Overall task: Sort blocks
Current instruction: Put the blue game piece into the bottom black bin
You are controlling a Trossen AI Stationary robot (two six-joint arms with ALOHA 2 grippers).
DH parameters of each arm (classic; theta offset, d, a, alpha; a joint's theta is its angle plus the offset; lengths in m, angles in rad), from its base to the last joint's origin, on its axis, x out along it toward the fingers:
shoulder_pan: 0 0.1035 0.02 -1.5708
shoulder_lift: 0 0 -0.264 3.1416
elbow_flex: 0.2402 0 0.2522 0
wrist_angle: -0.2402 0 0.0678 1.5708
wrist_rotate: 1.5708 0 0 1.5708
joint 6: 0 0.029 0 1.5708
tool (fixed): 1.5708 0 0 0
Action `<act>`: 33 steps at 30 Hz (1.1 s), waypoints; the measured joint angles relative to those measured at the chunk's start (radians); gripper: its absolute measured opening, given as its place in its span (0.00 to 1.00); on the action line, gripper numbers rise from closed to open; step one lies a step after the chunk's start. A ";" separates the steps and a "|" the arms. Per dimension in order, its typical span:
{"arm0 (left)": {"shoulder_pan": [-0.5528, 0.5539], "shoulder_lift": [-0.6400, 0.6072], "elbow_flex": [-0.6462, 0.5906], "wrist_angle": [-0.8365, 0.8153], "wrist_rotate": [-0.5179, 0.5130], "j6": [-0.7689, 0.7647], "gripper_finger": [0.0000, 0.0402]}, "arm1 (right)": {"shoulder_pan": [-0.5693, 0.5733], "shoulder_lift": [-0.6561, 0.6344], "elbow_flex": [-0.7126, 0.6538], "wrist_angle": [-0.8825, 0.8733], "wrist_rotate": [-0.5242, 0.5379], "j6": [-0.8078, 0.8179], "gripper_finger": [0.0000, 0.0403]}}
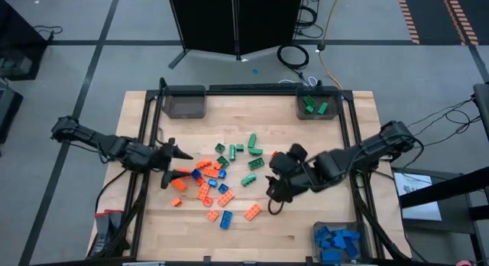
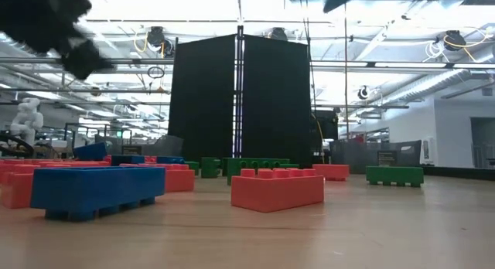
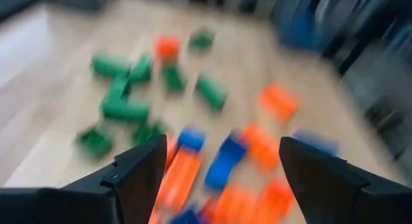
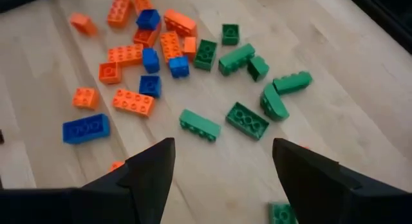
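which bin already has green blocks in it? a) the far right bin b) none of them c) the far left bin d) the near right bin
a: in the high view the far right bin holds a few green blocks, the far left bin looks empty, and the near right bin holds blue blocks.

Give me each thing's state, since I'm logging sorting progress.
Small studded plastic blocks: loose, mixed orange, green and blue at table centre.
Clear grey top-left bin: empty.
Top-right bin: holds green blocks.
Bottom-right bin: holds blue blocks.
Left gripper: open, empty, beside the pile.
Right gripper: open, empty, above green blocks.
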 joint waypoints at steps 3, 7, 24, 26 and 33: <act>0.000 0.057 0.000 -0.113 -0.034 -0.022 0.76 | -0.033 -0.004 0.000 -0.002 -0.049 -0.060 0.64; 0.000 0.140 0.000 -0.117 -0.126 -0.229 0.76 | -0.036 -0.003 -0.001 -0.041 -0.081 -0.065 0.64; -0.020 0.432 0.007 -0.027 -0.080 -0.663 0.76 | -0.035 -0.003 -0.001 -0.118 -0.080 -0.068 0.64; -0.030 0.459 0.033 -0.044 -0.086 -0.675 0.76 | -0.035 -0.003 -0.001 -0.120 -0.080 -0.068 0.64; -0.045 0.581 0.166 -0.139 -0.177 -0.625 0.76 | -0.035 -0.003 -0.001 -0.143 -0.080 -0.072 0.64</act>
